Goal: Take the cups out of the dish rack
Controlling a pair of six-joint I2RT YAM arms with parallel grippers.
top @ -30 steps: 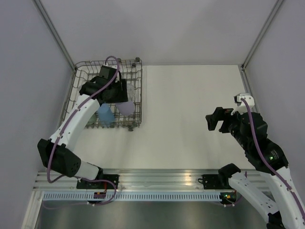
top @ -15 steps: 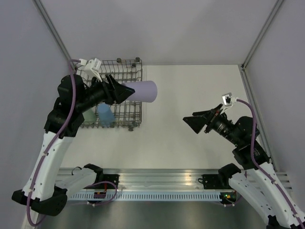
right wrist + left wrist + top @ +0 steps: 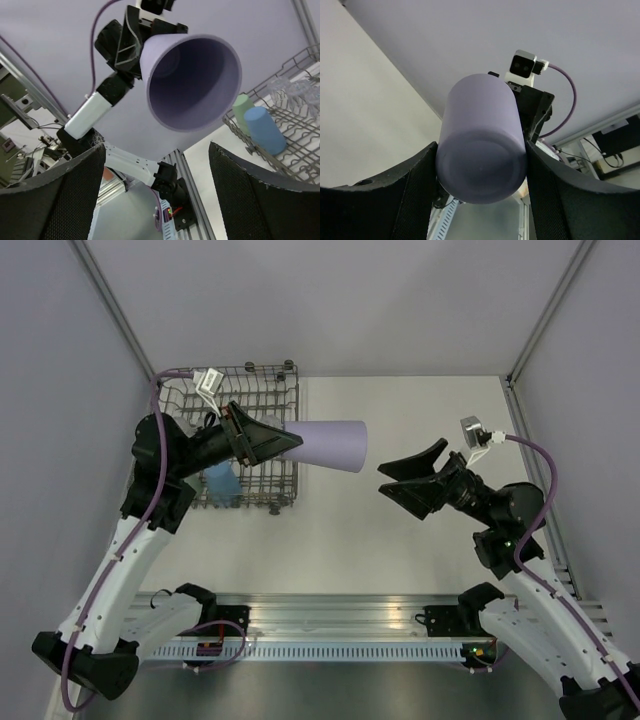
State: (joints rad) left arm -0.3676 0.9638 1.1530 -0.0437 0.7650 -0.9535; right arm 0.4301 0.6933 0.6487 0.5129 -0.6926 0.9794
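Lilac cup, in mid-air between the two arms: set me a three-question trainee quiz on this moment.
1. True or false: the right tool grips the lilac cup.
2. Which part of the lilac cup faces the right tool? A) open mouth B) closed base C) side wall
3. Name the coloured cups that lie in the dish rack.
Key: 1. False. Its jaws stand open, apart from the cup, which the left tool holds at its base end. 2. A. 3. The blue cup and the green cup.
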